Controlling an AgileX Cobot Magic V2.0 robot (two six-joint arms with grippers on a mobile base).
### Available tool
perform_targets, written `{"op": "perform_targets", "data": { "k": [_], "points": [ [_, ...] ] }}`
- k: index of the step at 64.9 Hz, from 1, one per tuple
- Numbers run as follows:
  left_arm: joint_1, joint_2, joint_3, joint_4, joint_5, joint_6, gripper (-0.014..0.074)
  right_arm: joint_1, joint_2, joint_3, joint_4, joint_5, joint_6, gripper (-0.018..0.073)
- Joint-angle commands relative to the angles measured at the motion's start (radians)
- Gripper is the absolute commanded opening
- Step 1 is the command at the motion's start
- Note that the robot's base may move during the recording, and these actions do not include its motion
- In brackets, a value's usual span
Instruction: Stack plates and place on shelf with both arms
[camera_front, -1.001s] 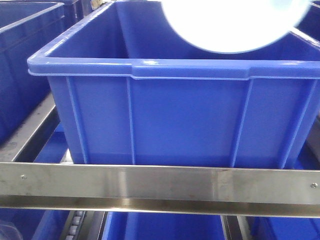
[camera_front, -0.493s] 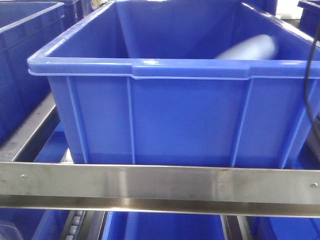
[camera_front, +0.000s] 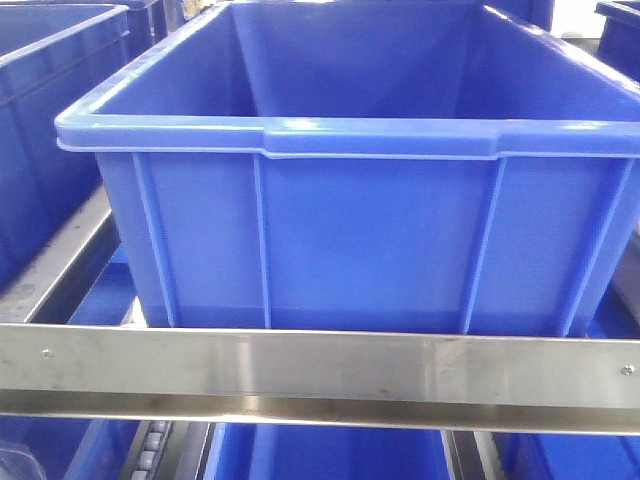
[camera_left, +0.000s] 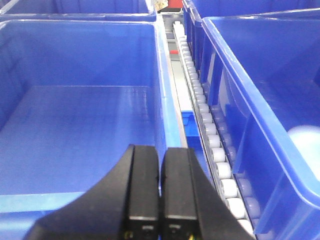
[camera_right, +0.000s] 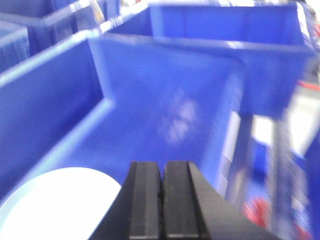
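Plate drop isn't done yet: white plate (camera_right: 55, 205) is still held in my right gripper (camera_right: 161, 200). Can't tell from this blurred view whether it is one plate or the stack of two. In the left wrist view a pale round patch (camera_left: 305, 142) shows inside the crate to the right of my left gripper (camera_left: 160, 192), likely the same plate, too little of it to be sure.

Step in hand, as I judge it: carry the held plate on with my right gripper to where it is to be placed. To do that well I'd keep a firm hold on the plate and stay off the crate rim.

Right gripper: fingers closed on the edge of the white plate, holding it.

Left gripper: fingers together, empty, poised over the near wall of the left-hand crate (camera_left: 75, 120), with the roller track (camera_left: 210, 140) of the shelf just to its right.

Front view shows only crate and steel shelf rail (camera_front: 320, 370), no arms, no plate.
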Motion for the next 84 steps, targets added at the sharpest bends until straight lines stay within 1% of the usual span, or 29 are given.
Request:
{"op": "perform_targets", "data": {
  "k": [1,11,19,24,35,44,50,52,60,67,72,75,82,84],
  "points": [
    [0.001,0.005,-0.03,-0.003,-0.08,0.002,0.0082,-0.008,-0.117,0.002,-0.011,0.008,-0.012,0.0048],
    [0.001,0.005,-0.03,-0.003,-0.08,0.002,0.0082,-0.008,-0.349,0.06,0.007,0.136,-0.01,0.0048],
    [0.001,0.005,-0.03,-0.003,-0.08,0.002,0.0082,-0.008,-0.493,0.076,0.007,0.24,-0.01,0.0048],
    [0.001,0.005,-0.03,-0.003,-0.08,0.002,0.0082,-0.008,-0.541,0.076,0.007,0.279,-0.01,0.0048],
    [0.001,0.005,-0.03,-0.003,-0.08,0.002,0.0082,-0.008,-0.603,0.076,0.007,0.312,-0.01,0.0048],
    [0.001,0.005,-0.03,-0.003,-0.08,0.002,0.0082,-0.008,-0.646,0.096,0.007,0.422,-0.01,0.0048],
    [0.001,0.005,-0.03,-0.003,-0.08,0.002,0.0082,-0.031,-0.69,0.128,0.007,0.47,-0.011,0.0048],
    [0.001,0.005,-0.03,-0.003,-0.08,0.002,0.0082,-0.047,-0.706,0.147,0.007,0.467,-0.011,0.0048],
    [0.001,0.005,-0.03,-0.003,-0.08,0.002,0.0082,-0.151,-0.794,0.301,0.011,0.42,-0.011,0.0048],
    [0.001,0.005,-0.03,-0.003,-0.08,0.002,0.0082,-0.205,-0.866,0.423,0.076,0.325,-0.013,0.0048],
    [0.001,0.005,-0.03,-0.003,-0.08,0.002,0.0082,-0.212,-0.863,0.5,0.106,0.248,-0.018,0.0048],
    [0.001,0.005,-0.03,-0.003,-0.082,0.002,0.0082,-0.212,-0.864,0.535,0.106,0.21,-0.018,0.0048],
    [0.001,0.005,-0.03,-0.003,-0.08,0.002,0.0082,-0.212,-0.865,0.63,0.116,0.068,-0.018,0.0048],
    [0.001,0.005,-0.03,-0.003,-0.08,0.002,0.0082,-0.212,-0.865,0.623,0.116,0.101,-0.019,0.0048]
  ]
}}
